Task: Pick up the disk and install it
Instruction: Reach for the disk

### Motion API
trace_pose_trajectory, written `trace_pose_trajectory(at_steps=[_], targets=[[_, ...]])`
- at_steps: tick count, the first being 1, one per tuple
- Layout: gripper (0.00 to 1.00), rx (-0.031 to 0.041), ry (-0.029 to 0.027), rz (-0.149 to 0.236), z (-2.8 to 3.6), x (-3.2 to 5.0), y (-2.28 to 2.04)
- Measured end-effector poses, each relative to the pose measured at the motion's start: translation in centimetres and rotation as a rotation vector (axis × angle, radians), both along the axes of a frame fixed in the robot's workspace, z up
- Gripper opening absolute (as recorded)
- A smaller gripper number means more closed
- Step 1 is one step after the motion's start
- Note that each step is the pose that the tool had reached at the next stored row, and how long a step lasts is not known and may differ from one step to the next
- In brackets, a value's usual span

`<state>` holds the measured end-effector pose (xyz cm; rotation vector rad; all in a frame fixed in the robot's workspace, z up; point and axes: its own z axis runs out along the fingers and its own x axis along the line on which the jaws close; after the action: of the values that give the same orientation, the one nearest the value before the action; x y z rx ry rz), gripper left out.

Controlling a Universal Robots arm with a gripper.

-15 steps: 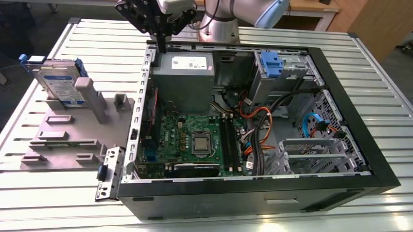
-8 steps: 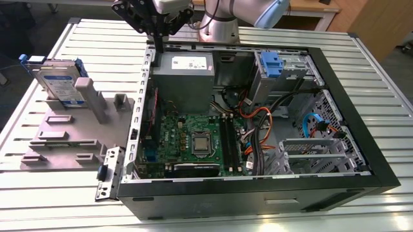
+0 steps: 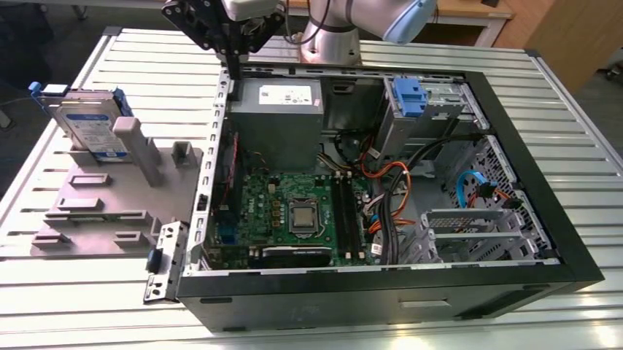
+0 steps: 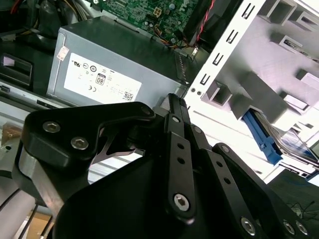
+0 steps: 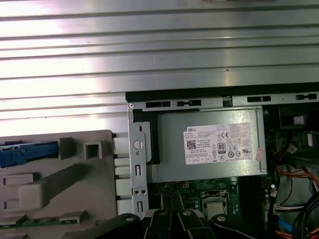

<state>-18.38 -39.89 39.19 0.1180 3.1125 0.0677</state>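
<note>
The disk [image 3: 87,125] stands on edge in a slot at the far end of a grey fixture [image 3: 107,200], on the exterior view's left. It is silver with a white-and-blue label and blue rails. Its blue rail [image 4: 260,138] also shows in the second wrist view, and the same rail [image 5: 27,152] in the first wrist view. My gripper [image 3: 232,79] hangs over the far left corner of the open computer case [image 3: 389,284], well to the right of the disk. Its black fingers [image 4: 176,102] lie together with nothing between them.
A grey power-supply box [image 3: 277,109] with a white sticker sits just right of my gripper inside the case. A metal drive cage with a blue latch [image 3: 411,98] is at the case's far right. Motherboard [image 3: 292,211] and cables fill the case. All rests on a ribbed metal table [image 3: 146,65].
</note>
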Motion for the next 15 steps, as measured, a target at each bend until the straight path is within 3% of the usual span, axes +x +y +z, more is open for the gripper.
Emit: trace_pose_trajectory(at_steps=[15], targets=[[0.11,0.0,0.0,0.0,-0.02,-1.21,0.0]])
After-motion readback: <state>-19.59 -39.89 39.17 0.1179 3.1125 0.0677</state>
